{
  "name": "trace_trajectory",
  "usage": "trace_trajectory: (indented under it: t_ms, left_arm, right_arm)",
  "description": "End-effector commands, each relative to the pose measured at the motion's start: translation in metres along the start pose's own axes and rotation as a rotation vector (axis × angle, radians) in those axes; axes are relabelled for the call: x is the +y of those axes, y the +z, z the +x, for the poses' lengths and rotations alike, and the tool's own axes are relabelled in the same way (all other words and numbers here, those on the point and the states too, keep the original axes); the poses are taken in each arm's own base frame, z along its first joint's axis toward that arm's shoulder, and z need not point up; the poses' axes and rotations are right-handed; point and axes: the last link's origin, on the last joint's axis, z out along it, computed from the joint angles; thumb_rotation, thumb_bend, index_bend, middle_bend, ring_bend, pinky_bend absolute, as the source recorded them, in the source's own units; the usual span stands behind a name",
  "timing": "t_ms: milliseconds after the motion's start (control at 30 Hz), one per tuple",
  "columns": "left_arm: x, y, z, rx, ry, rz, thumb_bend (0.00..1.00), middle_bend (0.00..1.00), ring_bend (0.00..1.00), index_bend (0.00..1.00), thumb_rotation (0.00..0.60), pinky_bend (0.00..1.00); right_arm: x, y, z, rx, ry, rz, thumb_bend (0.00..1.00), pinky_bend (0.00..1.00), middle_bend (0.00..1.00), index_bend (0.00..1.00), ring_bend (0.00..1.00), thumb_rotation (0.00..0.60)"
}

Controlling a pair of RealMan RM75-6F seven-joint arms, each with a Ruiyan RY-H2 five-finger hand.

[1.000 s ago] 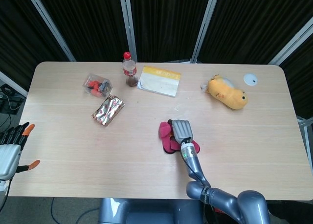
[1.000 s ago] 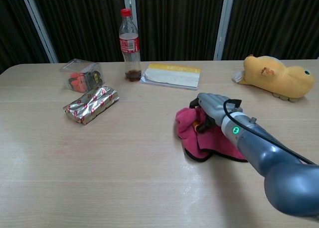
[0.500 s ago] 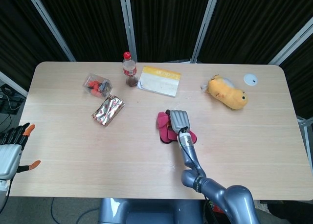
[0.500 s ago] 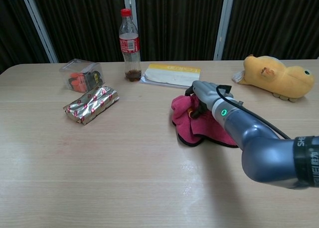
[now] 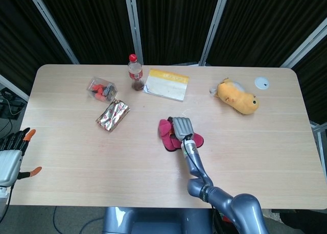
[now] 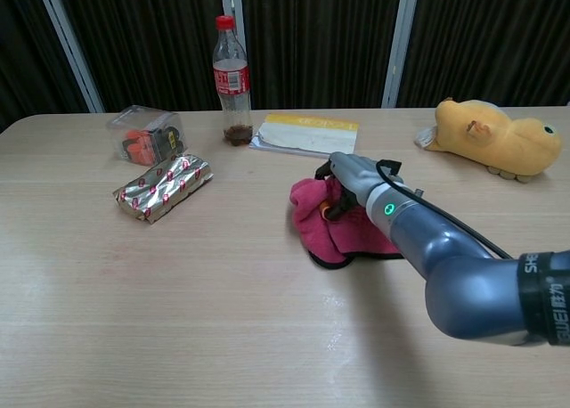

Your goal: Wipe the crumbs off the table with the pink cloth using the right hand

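Since a second ago my right hand point(image 5: 183, 126) has slid the pink cloth point(image 5: 168, 135) up and to the left across the worktop point(image 5: 76, 142), away from me and closer to the yellow-topped notebook point(image 5: 166, 84); the cloth sat lower and further right before. My right hand lies palm down on top of the cloth, fingers point(image 6: 343, 167) curled over its bunched far edge and gripping the fabric, so it holds the cloth rather than resting flat. My forearm point(image 6: 445, 257) stretches out low over the worktop from the near right, the wrist showing a small green light in the chest view. The cloth point(image 6: 334, 221) is crumpled near the middle of the worktop, just short of the notebook point(image 6: 305, 134) without touching it. I cannot make out any crumbs at this size. My left hand point(image 5: 10, 155) hangs off the left edge of the worktop, fingers apart and holding nothing, where it was before. Further back stand a bottle with a red cap point(image 5: 135, 72), a clear box with orange contents point(image 5: 101, 89) and a shiny foil packet point(image 5: 113, 115). A yellow plush toy point(image 5: 236, 96) lies well apart to the right, near a small white disc point(image 5: 262, 82).
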Motion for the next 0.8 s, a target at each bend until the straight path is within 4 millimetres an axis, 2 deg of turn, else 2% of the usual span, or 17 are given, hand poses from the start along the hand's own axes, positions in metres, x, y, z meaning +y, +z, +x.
trace_trajectory:
  t_ms: [33, 167, 300, 500, 800]
  left_arm:
    - [0.0, -0.001, 0.0, 0.003, 0.005, -0.003, 0.0, 0.0, 0.0, 0.0, 0.6, 0.0]
    - [-0.001, -0.001, 0.0, 0.004, 0.001, 0.007, 0.0, 0.0, 0.0, 0.0, 0.6, 0.0]
    - [0.0, -0.003, 0.001, 0.006, 0.004, 0.002, 0.0, 0.0, 0.0, 0.0, 0.6, 0.0]
    - [-0.001, -0.004, 0.001, 0.005, 0.008, 0.003, 0.0, 0.0, 0.0, 0.0, 0.6, 0.0]
    - [0.0, -0.005, 0.0, 0.002, 0.01, 0.003, 0.0, 0.0, 0.0, 0.0, 0.6, 0.0]
  right_arm:
    - [-0.001, -0.007, -0.005, -0.019, 0.016, 0.014, 0.6, 0.69, 0.6, 0.73, 0.49, 0.6]
    - [-0.007, -0.021, -0.009, -0.053, 0.032, 0.055, 0.6, 0.69, 0.6, 0.73, 0.49, 0.6]
    - [-0.009, -0.033, -0.003, -0.065, 0.024, 0.088, 0.6, 0.69, 0.6, 0.73, 0.49, 0.6]
    - [0.004, -0.051, 0.029, -0.008, 0.009, 0.093, 0.6, 0.69, 0.6, 0.73, 0.49, 0.6]
    - [0.043, -0.073, 0.081, 0.102, -0.018, 0.039, 0.6, 0.69, 0.6, 0.73, 0.49, 0.6]
